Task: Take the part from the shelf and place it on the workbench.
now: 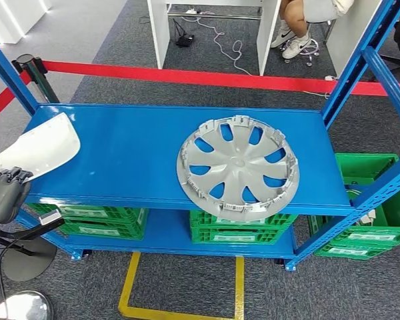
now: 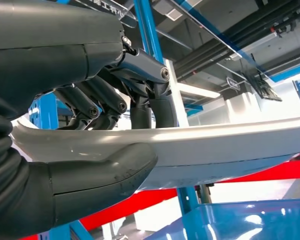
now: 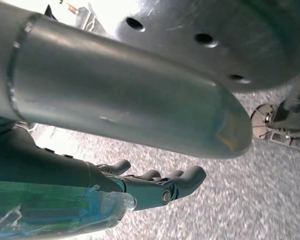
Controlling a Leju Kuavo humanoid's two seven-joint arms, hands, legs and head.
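White part (image 1: 39, 148) is gripped at its near edge by the left hand (image 1: 4, 193), thumb below and fingers (image 2: 103, 100) above, over the left end of the blue shelf (image 1: 127, 157). The right hand (image 3: 156, 185) is seen with fingers extended, holding nothing. A silver hubcap (image 1: 238, 167) is laid on the shelf's right half.

Green crates (image 1: 235, 230) sit under the blue rack; a red barrier tape (image 1: 188, 75) runs behind.

One silver wheel cover (image 1: 237, 167), flat on the blue shelf (image 1: 127, 153), toward its right half. One white curved panel (image 1: 39, 147) at the shelf's left end. Three stacks of green crates: two under the shelf (image 1: 100, 220) (image 1: 235, 230), one (image 1: 377, 223) just beyond its right post. One red barrier tape (image 1: 188, 75) behind the shelf.
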